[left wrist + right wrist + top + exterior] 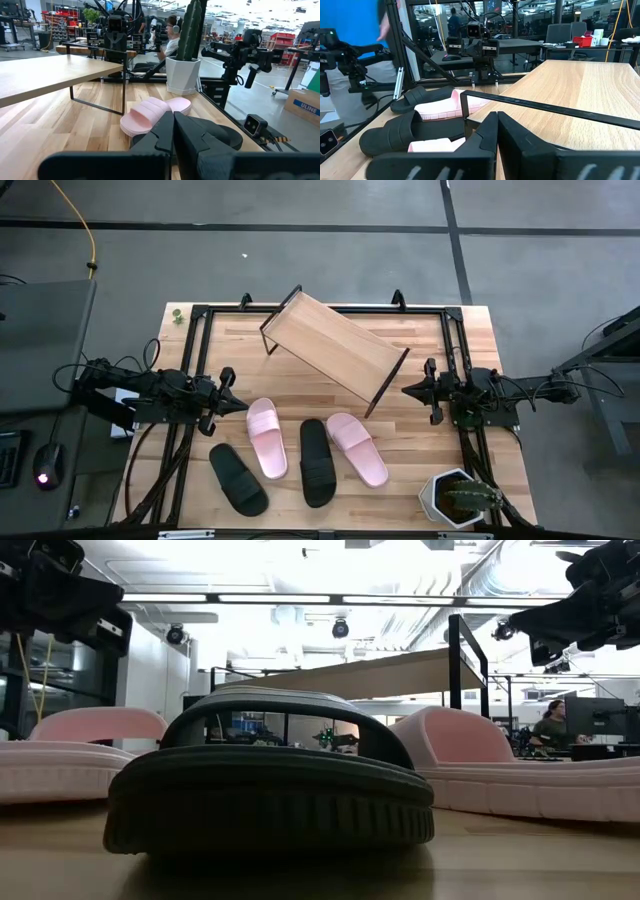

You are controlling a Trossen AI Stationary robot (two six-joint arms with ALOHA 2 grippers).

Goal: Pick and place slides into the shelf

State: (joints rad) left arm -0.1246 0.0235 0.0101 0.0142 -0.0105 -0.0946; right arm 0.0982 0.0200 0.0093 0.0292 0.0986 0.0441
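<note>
Two pink slides [266, 437] [357, 447] and two black slides [238, 479] [318, 461] lie sole-down on the wooden tabletop, near its front middle. The shelf [335, 350], a slanted light-wood board on a thin black frame, stands behind them, turned askew. My left gripper [240, 404] hovers shut at the left, above the table beside the left pink slide [152, 112]. My right gripper [407, 390] hovers shut at the right, close to the shelf's right end [570, 95]. Both point level toward the table's middle and hold nothing.
A cactus in a white pot [455, 498] stands at the near right corner. A black metal frame [320, 308] runs round the tabletop. Bare wood lies between the shelf and the slides [300, 395]. A person sits far behind the table [548, 725].
</note>
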